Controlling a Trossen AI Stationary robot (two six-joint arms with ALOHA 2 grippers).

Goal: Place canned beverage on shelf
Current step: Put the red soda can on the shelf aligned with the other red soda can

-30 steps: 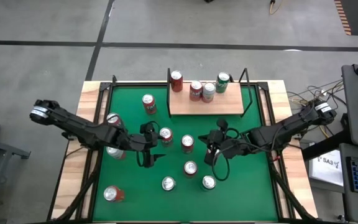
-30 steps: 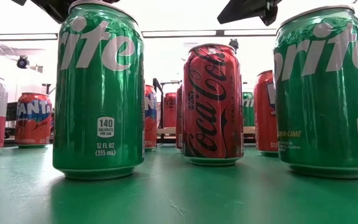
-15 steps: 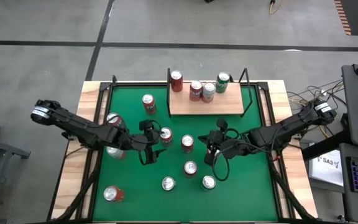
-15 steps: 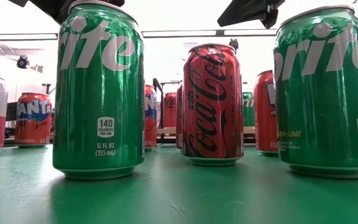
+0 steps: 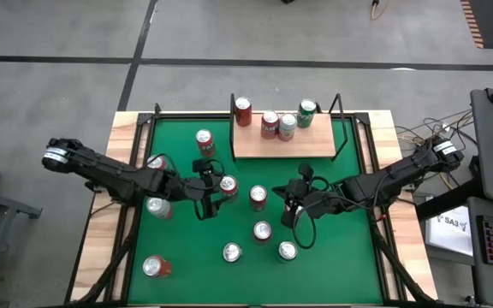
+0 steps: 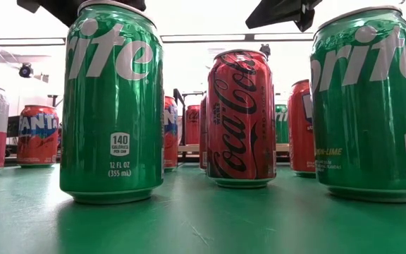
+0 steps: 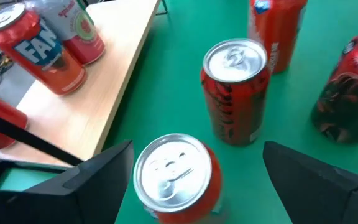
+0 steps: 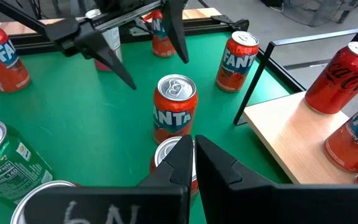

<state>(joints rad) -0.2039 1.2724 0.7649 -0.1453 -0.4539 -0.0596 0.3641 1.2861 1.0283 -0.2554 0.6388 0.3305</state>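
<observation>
My left pincer [image 5: 213,190] has advanced since a second ago; its fingers, spread apart, now flank an orange can [image 5: 228,186] standing on the green counter [image 5: 178,244]. My right pincer [image 5: 288,210] is unmoved, fingers together, mid-counter. The shelf [image 5: 282,139] at the counter's far edge carries four cans.

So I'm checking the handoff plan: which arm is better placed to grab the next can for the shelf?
Left, probably. The left tool is open with an orange can between its fingers. The right tool is shut and holds nothing, beside another can. The shelf already holds four cans.
</observation>
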